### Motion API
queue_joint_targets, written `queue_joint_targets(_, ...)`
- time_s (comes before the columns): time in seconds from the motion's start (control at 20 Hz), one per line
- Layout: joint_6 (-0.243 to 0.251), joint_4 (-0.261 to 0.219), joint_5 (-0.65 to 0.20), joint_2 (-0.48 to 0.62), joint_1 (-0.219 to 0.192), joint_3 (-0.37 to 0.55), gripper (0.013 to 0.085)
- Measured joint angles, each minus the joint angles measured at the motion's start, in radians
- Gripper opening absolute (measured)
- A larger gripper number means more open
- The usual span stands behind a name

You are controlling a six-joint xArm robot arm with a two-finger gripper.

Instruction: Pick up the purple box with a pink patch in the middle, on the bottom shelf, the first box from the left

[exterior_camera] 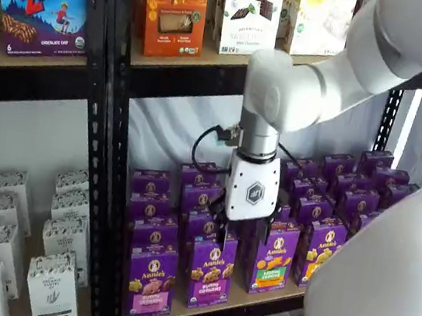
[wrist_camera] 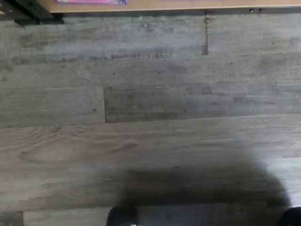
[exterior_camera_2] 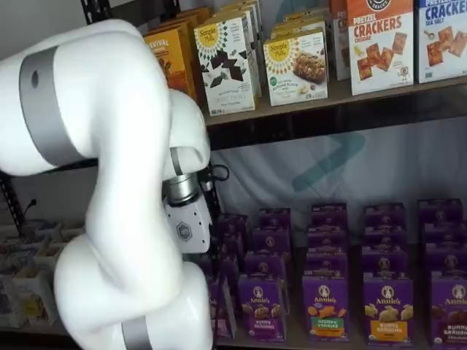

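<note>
The purple box [exterior_camera: 151, 279] with the pink label band stands upright at the front left of the bottom shelf [exterior_camera: 269, 301], next to the black upright. My gripper [exterior_camera: 244, 227] hangs in front of the rows of purple cartons, above and to the right of that box and apart from it. Its two black fingers [exterior_camera: 224, 213] stand apart with cartons showing between them, so it is open and empty. In a shelf view its white body [exterior_camera_2: 186, 230] shows beside the arm, which hides most of the box. The wrist view shows grey floor planks [wrist_camera: 150, 117] and the shelf's tan edge [wrist_camera: 188, 5].
A purple-banded carton [exterior_camera: 209, 283] and a green-and-orange one [exterior_camera: 272, 269] stand to the right of the box. A black perforated upright [exterior_camera: 100, 190] stands just left of it. White cartons [exterior_camera: 51, 285] fill the neighbouring rack. Orange and white boxes [exterior_camera: 173, 11] stand on the board above.
</note>
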Motion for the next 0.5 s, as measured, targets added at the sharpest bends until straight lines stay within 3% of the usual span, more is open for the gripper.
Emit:
queue_joint_targets(0.25, 0.026, -0.006, -0.087, 0.090, 0.023, 0.004, 0.0850)
queue_joint_targets(0.5, 0.010, 0.020, -0.160, 0.180, 0.028, 0.000, 0.0850)
